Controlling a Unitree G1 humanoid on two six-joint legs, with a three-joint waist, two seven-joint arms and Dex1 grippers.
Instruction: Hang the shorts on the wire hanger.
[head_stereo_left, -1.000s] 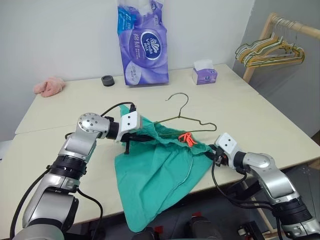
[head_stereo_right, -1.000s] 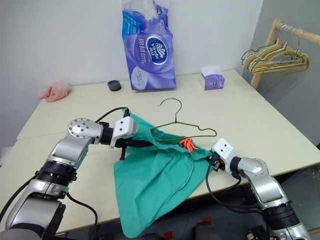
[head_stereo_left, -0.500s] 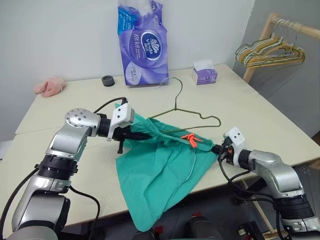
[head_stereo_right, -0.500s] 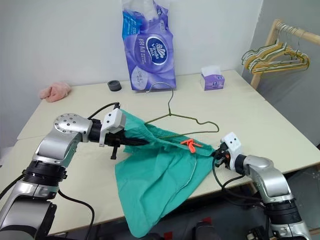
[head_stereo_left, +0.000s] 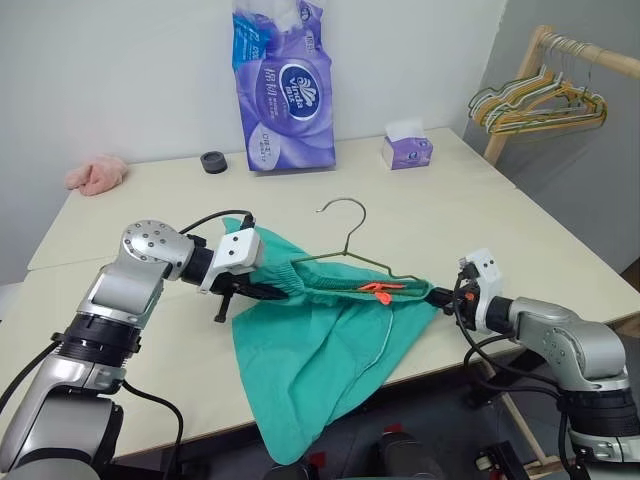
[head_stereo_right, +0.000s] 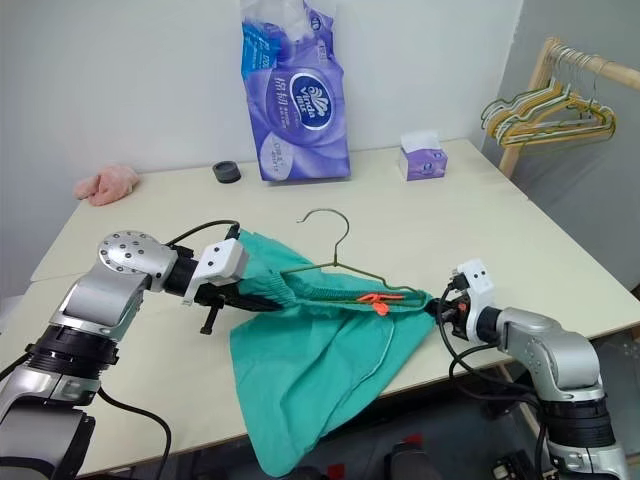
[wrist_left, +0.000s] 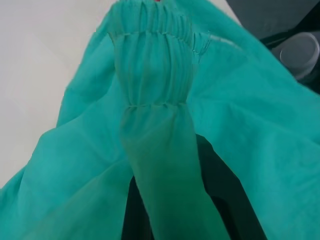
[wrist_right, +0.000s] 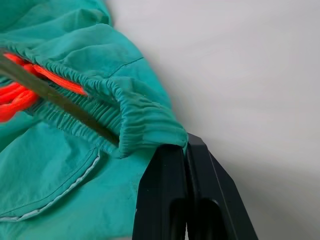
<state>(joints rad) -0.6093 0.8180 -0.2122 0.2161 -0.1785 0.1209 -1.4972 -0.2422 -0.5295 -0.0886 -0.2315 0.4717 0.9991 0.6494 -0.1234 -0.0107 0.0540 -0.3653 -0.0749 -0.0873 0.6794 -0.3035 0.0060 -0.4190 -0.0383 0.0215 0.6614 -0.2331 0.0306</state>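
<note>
Shorts (head_stereo_left: 320, 340) draping over table (head_stereo_left: 480, 215) front edge, soft, limp; waistband threading wire hanger (head_stereo_left: 350, 255). Left end effector (head_stereo_left: 262, 291), right end effector (head_stereo_left: 445, 296) both clamping waistband ends; gripping elastic advisable

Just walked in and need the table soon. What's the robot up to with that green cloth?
It is fitting teal shorts onto a wire hanger. The left gripper pinches one end of the waistband and the right gripper is shut on the other end, pulling it taut across the table. The hanger's lower part runs inside the waistband, its hook standing above. The legs hang over the table's front edge.
</note>
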